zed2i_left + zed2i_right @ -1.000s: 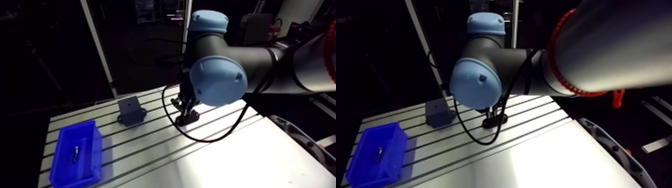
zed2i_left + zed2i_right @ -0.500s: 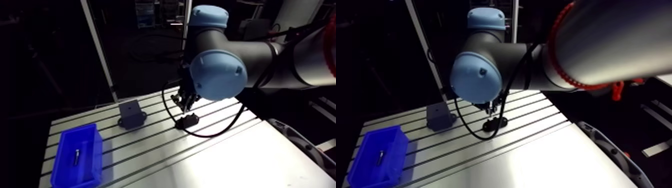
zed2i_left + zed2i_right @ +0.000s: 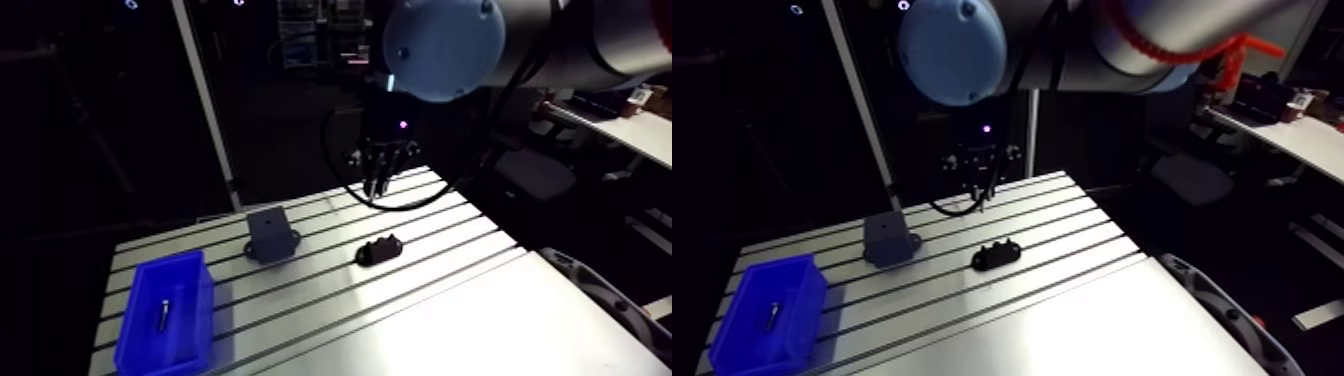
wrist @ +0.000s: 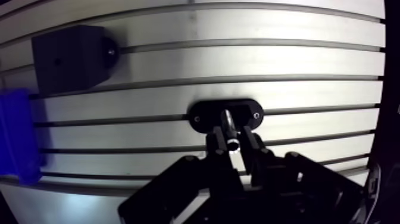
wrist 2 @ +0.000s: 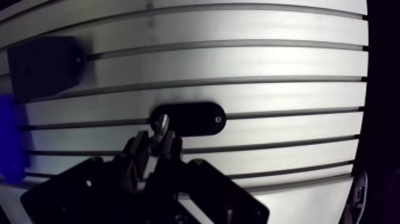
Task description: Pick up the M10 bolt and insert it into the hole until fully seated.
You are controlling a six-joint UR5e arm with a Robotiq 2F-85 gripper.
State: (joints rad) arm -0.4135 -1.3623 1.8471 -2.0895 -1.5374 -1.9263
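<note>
**Arm and wrist views, 1 arm over a slotted table** [image 3: 450, 300]. The gripper [image 4: 233, 143] hangs above the table surface. Its 2 fingers [image 4: 213, 143] are clamped on the bolt [image 4: 228, 122], a short bright metal shaft held between the tips. Seen from the wrist, a black oval plate [image 4: 205, 113] lies flat on the table directly under the bolt. 2 small holes show in the plate, 1 near each end. The bolt covers the plate's middle, so what lies there cannot be told. In the arm view the gripper is clear of the plate, not touching it. A grey block [image 3: 270, 230] with small tabs at its base stands on the table near the plate, between the plate and a blue bin [image 3: 160, 358]. The bin rests at the table's edge, well apart from the plate. It holds 1 small metal piece [image 3: 162, 311], too small to identify
</note>
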